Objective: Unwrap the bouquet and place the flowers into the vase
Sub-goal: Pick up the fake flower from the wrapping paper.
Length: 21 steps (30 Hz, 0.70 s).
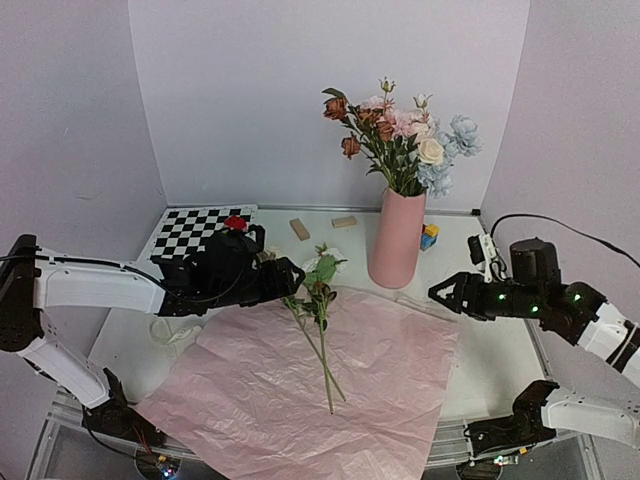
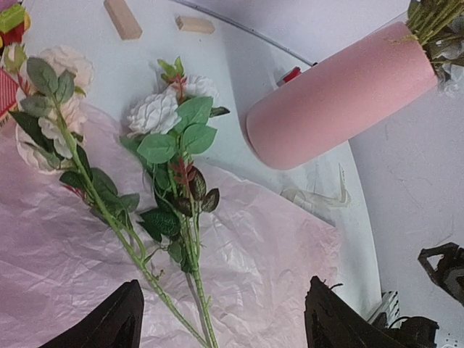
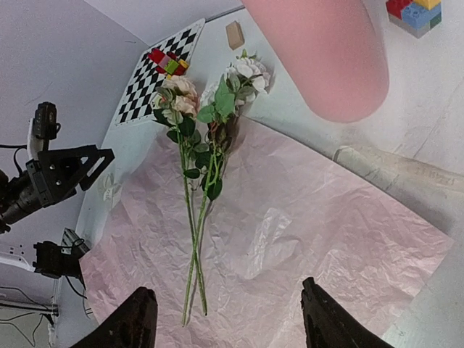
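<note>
Pale lilac walls close in a white table (image 1: 500, 355) on three sides. Across its near middle a crinkled pink paper sheet (image 1: 390, 390) lies spread flat and open. Two loose artificial flowers (image 1: 318, 315), with long green stems, green leaves and pale cream-pink blooms, lie on the left half of the sheet. Their stems cross and point towards the near edge, while the blooms at the far end reach just past the paper onto the bare table.

A tall matte pink cylindrical vase (image 1: 398, 240) stands upright just beyond the far right part of the sheet, apart from the loose flowers. It holds a bunch of blooms (image 1: 400, 135) in rusty brown, pink, cream and light blue, rising above its mouth.

The left gripper (image 1: 290, 280) hovers over the far left edge of the sheet, just left of the loose flowers' heads. Its wrist view shows the black fingers (image 2: 109, 322) spread wide with nothing between them and the stems lying below. The right gripper (image 1: 440, 293) hangs to the right of the vase, by the sheet's far right corner, and points left. Its fingers (image 3: 138, 319) are also wide apart and empty, with paper and the flowers' stems beneath.

At the far left lies a black-and-white checkerboard mat (image 1: 195, 235) with a small red and green toy block (image 1: 235, 222) on its far right corner. Two small wooden blocks (image 1: 299, 228) lie by the far wall between mat and vase. A stack of coloured toy bricks (image 1: 429, 236) sits just right of the vase.
</note>
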Each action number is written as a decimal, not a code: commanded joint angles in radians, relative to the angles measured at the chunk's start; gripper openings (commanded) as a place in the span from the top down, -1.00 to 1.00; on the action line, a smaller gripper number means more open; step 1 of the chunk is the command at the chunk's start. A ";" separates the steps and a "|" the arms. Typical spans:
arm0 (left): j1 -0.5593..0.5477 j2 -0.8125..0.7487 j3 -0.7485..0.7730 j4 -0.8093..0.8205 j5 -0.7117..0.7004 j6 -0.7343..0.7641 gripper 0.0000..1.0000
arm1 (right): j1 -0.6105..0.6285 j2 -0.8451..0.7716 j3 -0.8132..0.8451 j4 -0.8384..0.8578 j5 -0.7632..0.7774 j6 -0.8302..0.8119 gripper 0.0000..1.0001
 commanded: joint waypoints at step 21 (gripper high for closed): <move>-0.062 0.390 0.241 -0.042 0.076 -0.053 0.26 | 0.225 0.180 -0.137 0.289 0.082 0.152 -0.30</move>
